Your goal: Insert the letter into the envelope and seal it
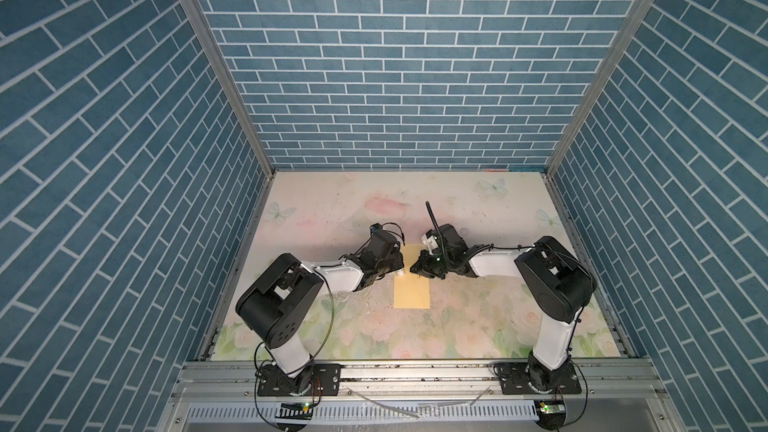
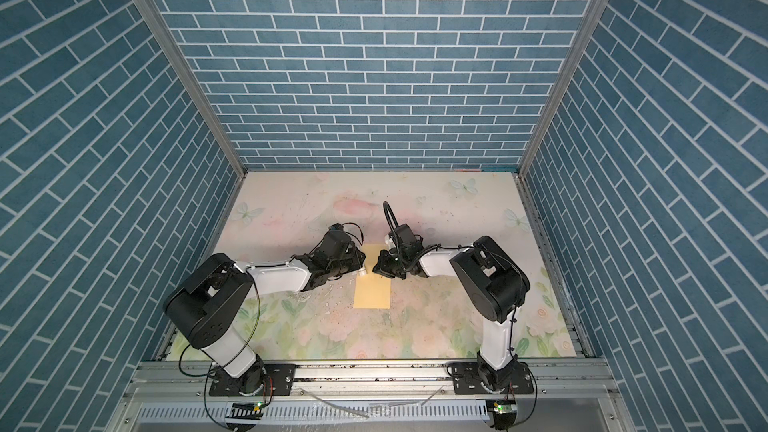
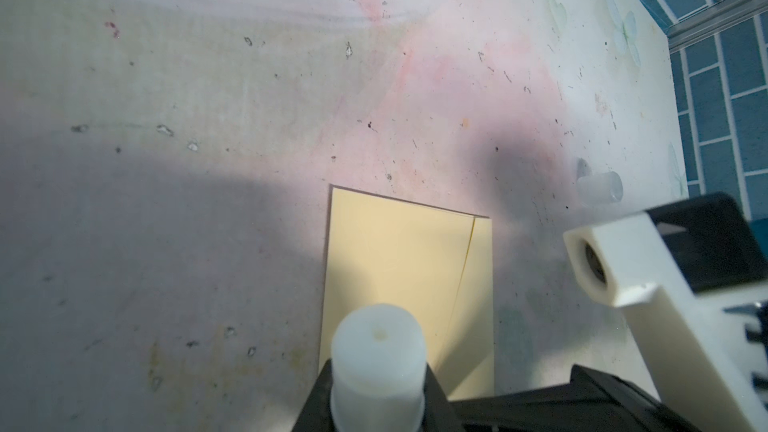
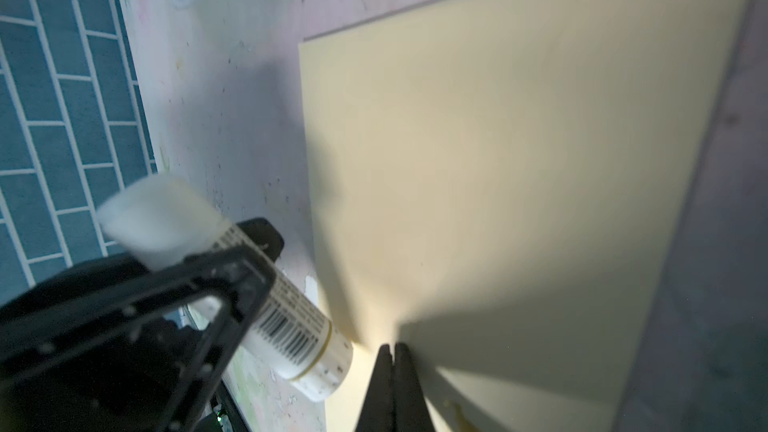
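The yellow-tan envelope (image 1: 411,288) (image 2: 372,292) lies flat on the flowered table between both arms, a plain rectangle with a fold line (image 3: 465,263) near one side. My left gripper (image 1: 395,271) (image 2: 358,270) (image 3: 378,396) is shut on a white glue stick (image 3: 379,351) (image 4: 299,334), whose end points at the envelope's (image 3: 407,268) left edge. My right gripper (image 1: 414,268) (image 2: 377,268) (image 4: 392,351) is shut with nothing in it, its tips down close over the envelope (image 4: 498,180); contact cannot be told. The letter does not show in any view.
A translucent cap (image 3: 600,193) lies on the table beyond the envelope's far end. White crumbs (image 1: 374,301) dot the table left of the envelope. Blue brick walls (image 1: 399,76) close in three sides; a metal rail (image 1: 415,371) runs along the front.
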Robot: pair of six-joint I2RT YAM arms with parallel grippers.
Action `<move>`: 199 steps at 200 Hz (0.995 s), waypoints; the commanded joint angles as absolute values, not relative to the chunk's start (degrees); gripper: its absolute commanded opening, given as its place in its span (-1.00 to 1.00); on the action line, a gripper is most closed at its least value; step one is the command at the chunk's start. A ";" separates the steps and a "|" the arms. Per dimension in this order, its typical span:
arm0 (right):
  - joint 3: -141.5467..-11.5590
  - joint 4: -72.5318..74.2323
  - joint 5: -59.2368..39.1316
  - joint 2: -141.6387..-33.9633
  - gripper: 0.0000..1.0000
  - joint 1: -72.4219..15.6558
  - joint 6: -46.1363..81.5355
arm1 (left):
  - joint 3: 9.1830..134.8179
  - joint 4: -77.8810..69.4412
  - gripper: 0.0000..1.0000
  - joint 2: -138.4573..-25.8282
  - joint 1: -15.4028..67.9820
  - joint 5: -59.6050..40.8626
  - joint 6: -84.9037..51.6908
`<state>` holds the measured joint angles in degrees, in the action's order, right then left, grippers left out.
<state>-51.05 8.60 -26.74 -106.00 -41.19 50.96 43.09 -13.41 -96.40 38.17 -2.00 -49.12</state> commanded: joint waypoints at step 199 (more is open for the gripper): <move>-52.45 -0.26 -24.87 -107.93 -1.00 -40.65 48.98 | 42.86 -9.32 -1.00 -97.82 38.41 -1.41 -48.35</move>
